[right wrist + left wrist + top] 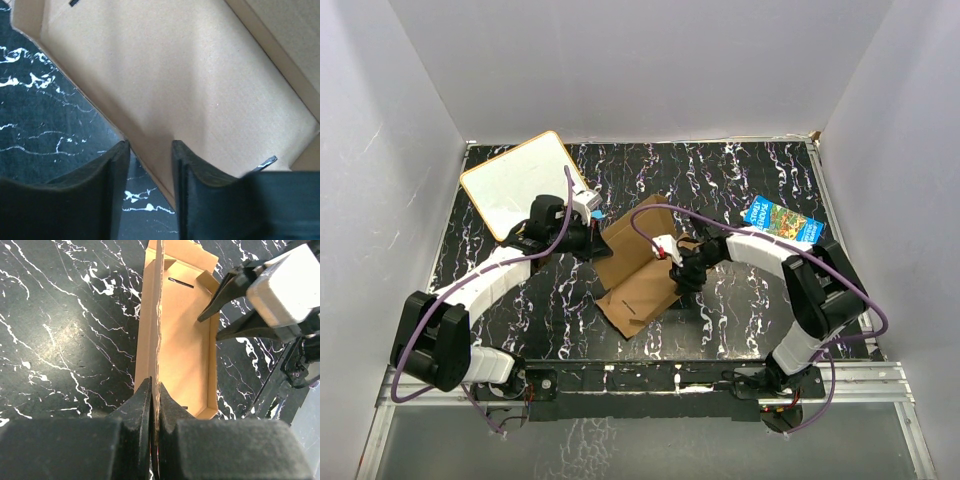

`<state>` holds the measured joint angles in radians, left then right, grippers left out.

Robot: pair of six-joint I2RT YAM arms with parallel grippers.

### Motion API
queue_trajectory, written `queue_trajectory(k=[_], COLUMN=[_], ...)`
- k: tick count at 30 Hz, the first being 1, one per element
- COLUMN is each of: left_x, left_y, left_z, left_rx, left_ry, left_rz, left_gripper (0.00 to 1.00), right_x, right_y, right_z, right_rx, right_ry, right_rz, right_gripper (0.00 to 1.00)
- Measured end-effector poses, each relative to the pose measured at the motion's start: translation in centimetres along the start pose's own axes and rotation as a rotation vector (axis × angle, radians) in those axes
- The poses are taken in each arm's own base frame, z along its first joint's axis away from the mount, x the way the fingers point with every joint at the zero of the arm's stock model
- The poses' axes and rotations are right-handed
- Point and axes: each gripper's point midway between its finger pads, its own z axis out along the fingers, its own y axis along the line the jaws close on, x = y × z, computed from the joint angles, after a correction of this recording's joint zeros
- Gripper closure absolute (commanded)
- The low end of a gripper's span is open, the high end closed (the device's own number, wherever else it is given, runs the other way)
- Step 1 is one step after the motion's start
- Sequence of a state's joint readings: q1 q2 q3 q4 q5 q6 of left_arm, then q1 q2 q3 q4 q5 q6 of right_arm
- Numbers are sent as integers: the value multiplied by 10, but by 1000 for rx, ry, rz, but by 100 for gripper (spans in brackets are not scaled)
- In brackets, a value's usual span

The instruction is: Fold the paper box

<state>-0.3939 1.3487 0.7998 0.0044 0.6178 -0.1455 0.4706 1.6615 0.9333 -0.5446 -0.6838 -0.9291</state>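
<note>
The paper box (635, 270) is a brown cardboard blank lying partly folded at mid-table on the black marbled surface. My left gripper (595, 236) is shut on one long wall of it, which stands upright and edge-on between the fingers (155, 385). The floor of the box (180, 340) and a low far wall stretch away beyond the jaws. My right gripper (678, 275) is at the opposite side, its jaws parted (151, 145) over the edge of the low side wall (150, 165). It also shows in the left wrist view, at the far wall (209, 329).
A white board with an orange rim (520, 185) lies at the back left, close to the left arm. At the back right lies a blue printed box (782, 220). White walls enclose the table on three sides. A metal rail (640, 375) runs along the near edge.
</note>
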Motion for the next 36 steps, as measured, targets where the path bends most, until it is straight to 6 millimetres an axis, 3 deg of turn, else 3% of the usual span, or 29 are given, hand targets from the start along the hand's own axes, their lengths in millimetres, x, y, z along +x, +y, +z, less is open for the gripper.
queue_trajectory(k=[5, 12, 19, 27, 29, 32, 36], left_x=[2, 15, 22, 24, 24, 19, 12], left_y=[6, 8, 10, 6, 3, -2, -11], left_z=[0, -1, 3, 1, 0, -2, -6], left_rx=[-32, -49, -54, -40, -28, -4, 40], left_ry=[8, 56, 79, 54, 37, 16, -8], left_rz=[-10, -67, -130, -143, -132, -104, -48], left_gripper=[100, 100, 100, 100, 100, 100, 100], right_x=[-4, -20, -3, 5, 6, 5, -4], right_y=[3, -6, -23, -51, -54, -61, -92], right_z=[-22, -82, -100, -126, -125, -117, -119], right_rx=[-10, 75, 172, 267, 250, 191, 134], right_ry=[-66, -290, -386, -479, -502, -521, -537], right_rz=[-5, 28, 271, 432, 459, 512, 559], right_gripper=[40, 41, 43, 35, 38, 51, 63])
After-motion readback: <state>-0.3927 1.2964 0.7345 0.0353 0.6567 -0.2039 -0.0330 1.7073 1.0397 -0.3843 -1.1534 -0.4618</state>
